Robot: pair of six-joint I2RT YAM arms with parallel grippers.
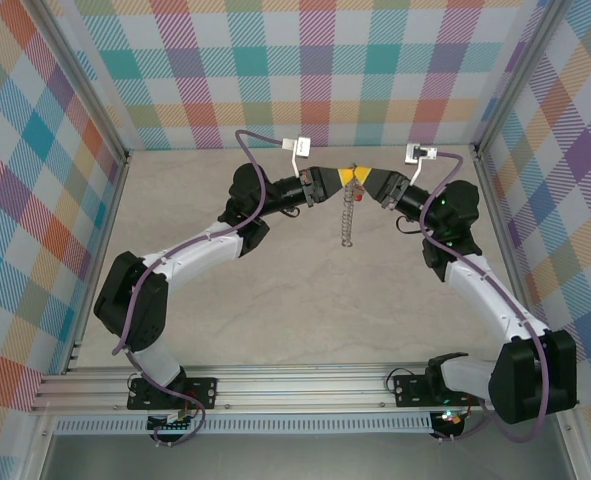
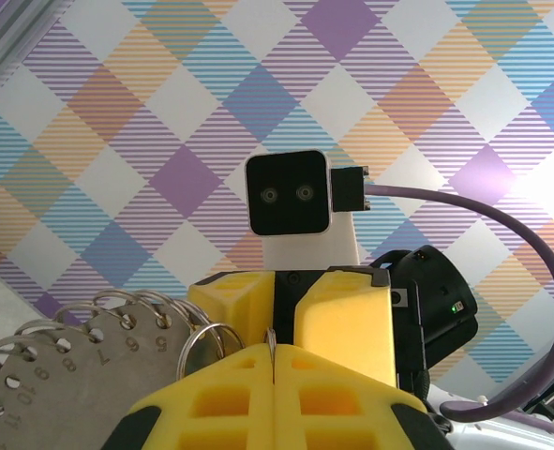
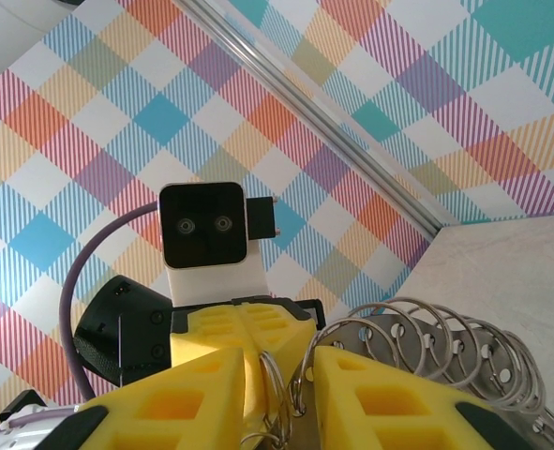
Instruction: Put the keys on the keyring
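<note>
silver-grey metal keyring [image 1: 347, 215], wire rings on a numbered plate, hangs over the pale stone-look bench [image 1: 305, 300] between both claws, left claw [image 2: 273, 375] clamped on one thin ring, right claw [image 3: 291, 398] narrowly apart around another, grip unclear; judging by this, a red-marked key already hangs with the keyring.

Arms: two, left arm [image 1: 190, 250] and right arm [image 1: 485, 290], one either side of keyring [image 1: 348, 215].
Grippers: two, left gripper [image 1: 343, 178] and right gripper [image 1: 363, 179], meeting at keyring top.
Keyring: one, built on numbered metal plate [image 2: 98, 384].
Split rings [image 3: 445, 323] on plate: at least six, overlap blocks exact count.
Readable hole numbers: seven.
</note>
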